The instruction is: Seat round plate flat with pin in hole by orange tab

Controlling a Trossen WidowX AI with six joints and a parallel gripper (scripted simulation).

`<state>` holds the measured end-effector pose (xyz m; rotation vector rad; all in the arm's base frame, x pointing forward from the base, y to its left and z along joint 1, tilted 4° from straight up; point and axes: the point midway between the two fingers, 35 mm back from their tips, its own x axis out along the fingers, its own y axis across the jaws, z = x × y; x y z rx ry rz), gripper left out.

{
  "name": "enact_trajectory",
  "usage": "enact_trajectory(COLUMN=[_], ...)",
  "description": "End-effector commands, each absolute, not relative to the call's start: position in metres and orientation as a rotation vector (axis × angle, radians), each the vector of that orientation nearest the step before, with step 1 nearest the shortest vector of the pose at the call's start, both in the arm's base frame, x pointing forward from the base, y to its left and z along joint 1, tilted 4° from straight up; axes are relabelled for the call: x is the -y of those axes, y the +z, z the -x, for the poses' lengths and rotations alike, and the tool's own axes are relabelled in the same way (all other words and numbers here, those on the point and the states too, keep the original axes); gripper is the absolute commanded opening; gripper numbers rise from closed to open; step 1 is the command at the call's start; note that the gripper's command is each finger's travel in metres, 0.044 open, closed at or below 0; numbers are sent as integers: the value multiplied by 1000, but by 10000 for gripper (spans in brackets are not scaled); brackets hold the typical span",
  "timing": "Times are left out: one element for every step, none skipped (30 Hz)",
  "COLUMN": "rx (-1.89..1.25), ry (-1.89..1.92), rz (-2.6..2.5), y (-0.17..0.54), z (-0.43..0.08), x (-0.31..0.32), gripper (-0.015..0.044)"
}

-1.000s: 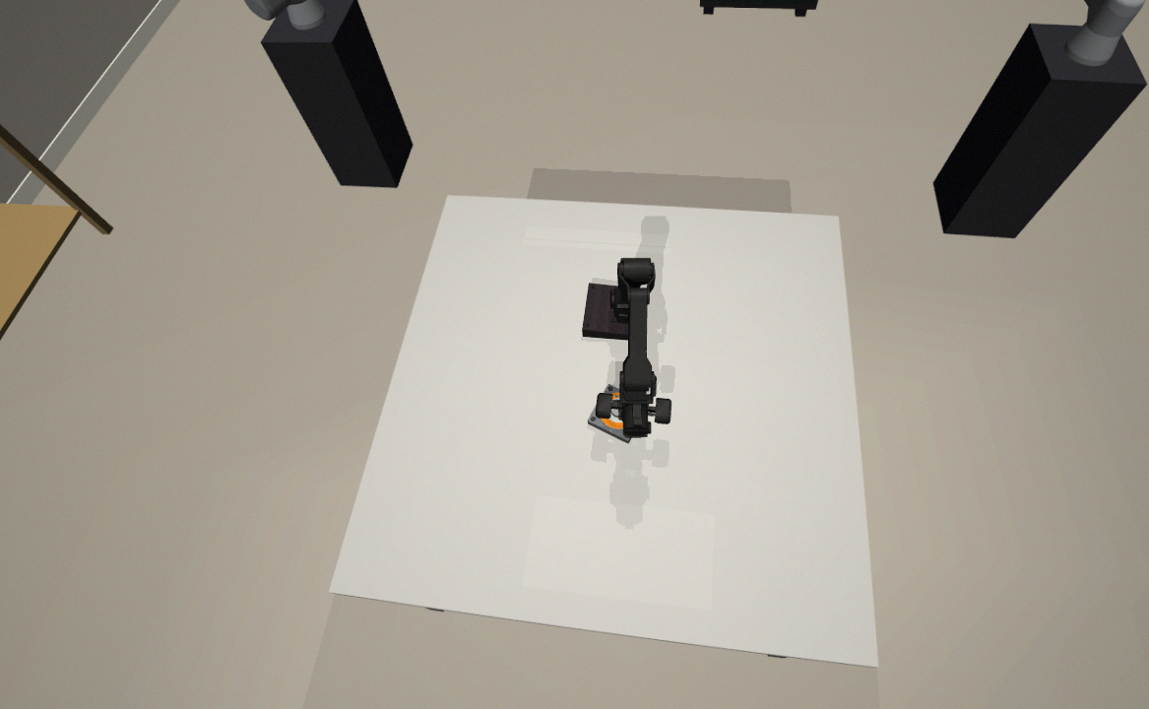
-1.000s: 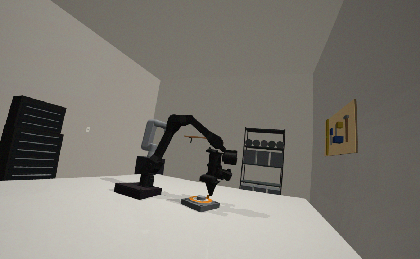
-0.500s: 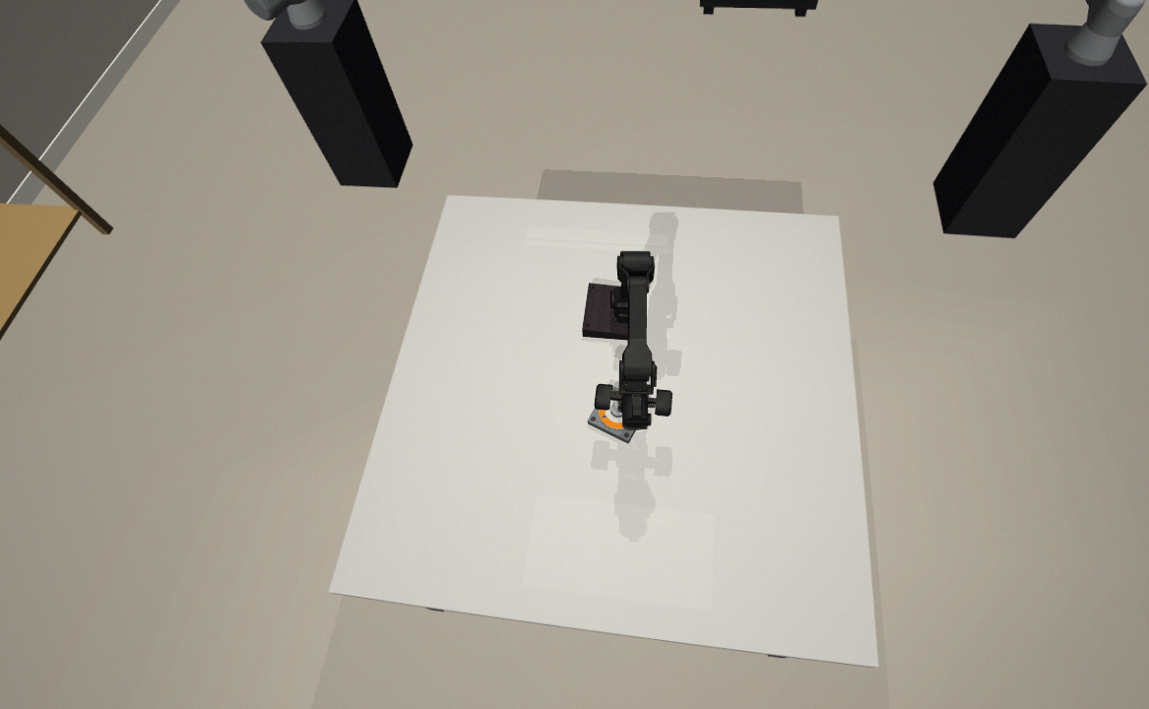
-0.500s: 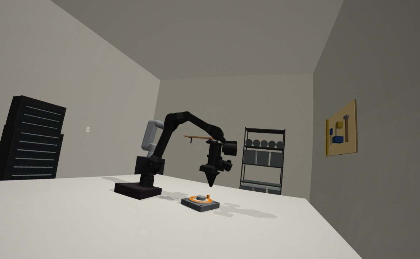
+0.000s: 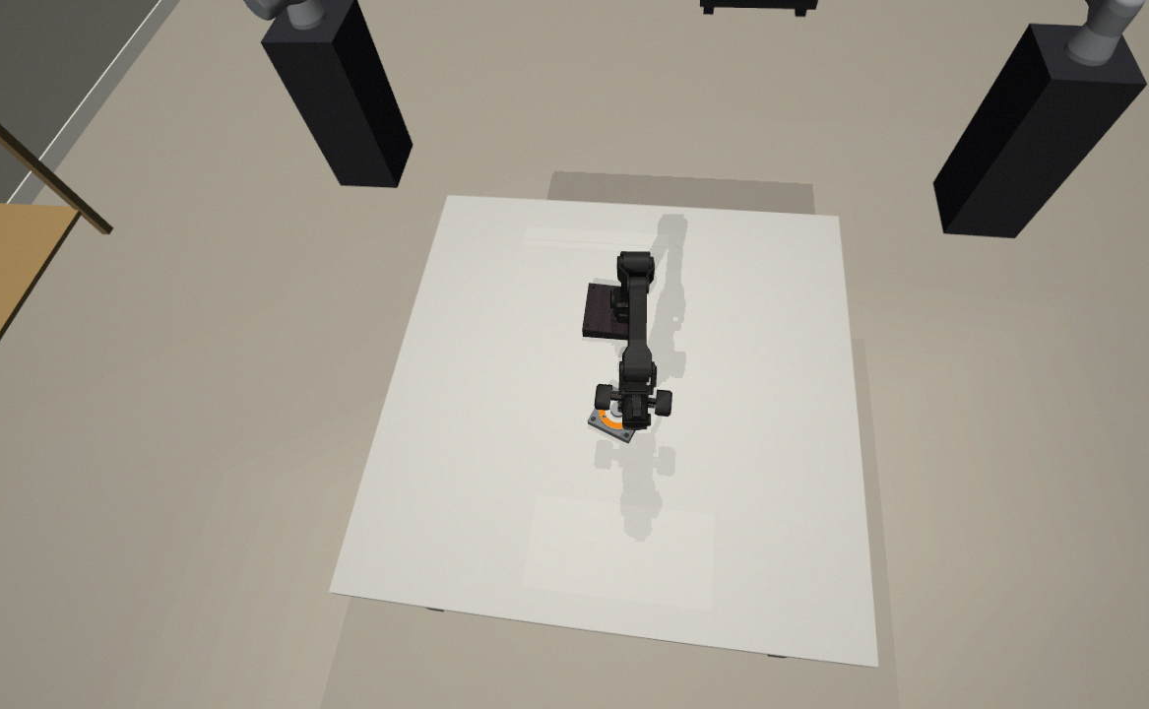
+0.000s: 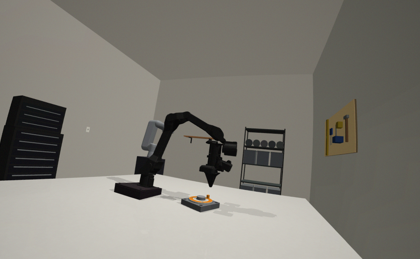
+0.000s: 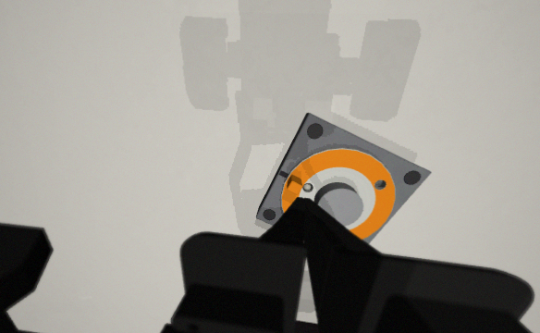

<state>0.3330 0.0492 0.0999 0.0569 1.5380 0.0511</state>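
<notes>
The orange and white round plate (image 5: 614,425) (image 6: 191,199) (image 7: 341,158) sits around the grey post (image 6: 200,197) (image 7: 341,208) on the square grey base (image 6: 193,205) (image 7: 304,150). It looks flat in the exterior view. Its orange tab (image 6: 208,196) (image 7: 293,181) stands beside a dark mark on the base. In the wrist view, a pale round pin top (image 7: 308,187) shows inside the hole next to the tab. Another hole (image 7: 380,184) is across the ring. My gripper (image 6: 210,186) (image 7: 301,203) is shut and empty, above the plate and clear of it. Its fingers hide the plate's lower left in the wrist view.
The arm's dark mounting block (image 5: 600,315) (image 6: 137,192) stands on the white table (image 5: 473,440) (image 6: 108,225) behind the grey base. Black pedestals (image 5: 331,96) (image 5: 1036,132) stand on the floor beyond the table.
</notes>
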Motion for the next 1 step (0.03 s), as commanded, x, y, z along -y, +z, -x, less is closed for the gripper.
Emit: enact_trajectory(rx=[-1537], ry=[51], rz=[-57], y=[100], z=[-333], x=[-49], gripper=[0])
